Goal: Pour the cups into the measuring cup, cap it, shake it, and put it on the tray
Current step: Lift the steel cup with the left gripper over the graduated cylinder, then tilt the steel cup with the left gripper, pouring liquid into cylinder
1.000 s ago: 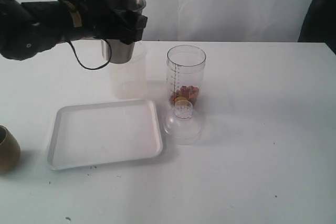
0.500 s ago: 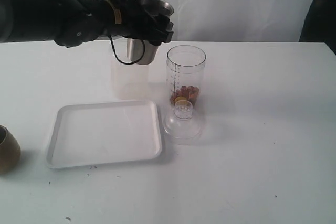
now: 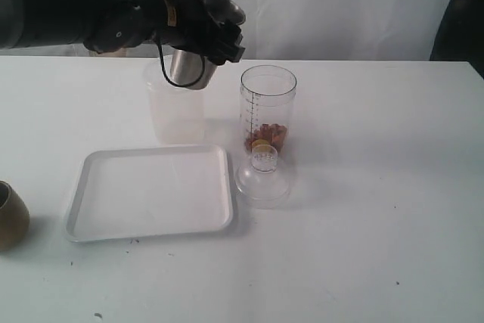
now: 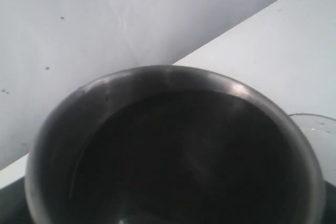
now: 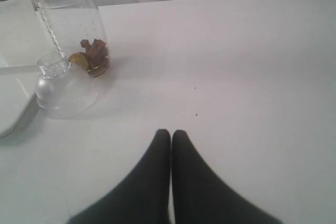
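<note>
My left gripper [image 3: 212, 38] is shut on the steel tumbler [image 3: 186, 68], holding it in the air. The tumbler leans toward the measuring cup [image 3: 267, 107], up and to its left. In the left wrist view the tumbler's dark inside [image 4: 178, 156] fills the lower part of the frame and hides most of the fingers. The measuring cup stands upright with brown pieces [image 3: 268, 136] at its bottom. The wooden cup [image 3: 10, 215] sits at the left edge. The white tray [image 3: 151, 196] lies in front, bare. My right gripper [image 5: 171, 132] hovers shut and empty over the table, well apart from the measuring cup [image 5: 68, 19].
A clear domed lid [image 3: 263, 177] rests on the table right in front of the measuring cup, also the lid [image 5: 61, 92] in the right wrist view. A frosted plastic cup [image 3: 178, 111] stands below the held tumbler, behind the tray.
The left arm has carried the tumbler to the right, toward the measuring cup, and tipped it further. The right gripper's earlier position is not shown.
</note>
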You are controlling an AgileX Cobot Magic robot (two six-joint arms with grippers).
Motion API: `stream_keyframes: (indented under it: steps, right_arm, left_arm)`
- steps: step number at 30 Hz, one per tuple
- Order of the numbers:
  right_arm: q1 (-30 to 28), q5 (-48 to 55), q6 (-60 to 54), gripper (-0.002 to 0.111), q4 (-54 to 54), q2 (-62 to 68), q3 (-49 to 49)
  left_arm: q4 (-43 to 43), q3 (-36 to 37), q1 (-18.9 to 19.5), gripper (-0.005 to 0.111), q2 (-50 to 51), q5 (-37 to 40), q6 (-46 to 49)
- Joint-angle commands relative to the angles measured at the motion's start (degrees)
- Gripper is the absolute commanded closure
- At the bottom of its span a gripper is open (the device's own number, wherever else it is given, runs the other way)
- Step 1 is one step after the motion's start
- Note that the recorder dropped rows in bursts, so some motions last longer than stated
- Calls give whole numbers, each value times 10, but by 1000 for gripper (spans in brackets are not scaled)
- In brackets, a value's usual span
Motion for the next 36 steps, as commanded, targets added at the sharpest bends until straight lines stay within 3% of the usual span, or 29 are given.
stream_keyframes:
  steps: [1, 36]
  right_arm:
    - [3, -5, 3, 108, -2, -4, 3]
    - [3, -5, 3, 108, -2, -4, 3]
  left_arm:
    - [14, -11, -9, 107, -6, -8, 32]
    - [35, -11, -16, 107, -19, -13, 48]
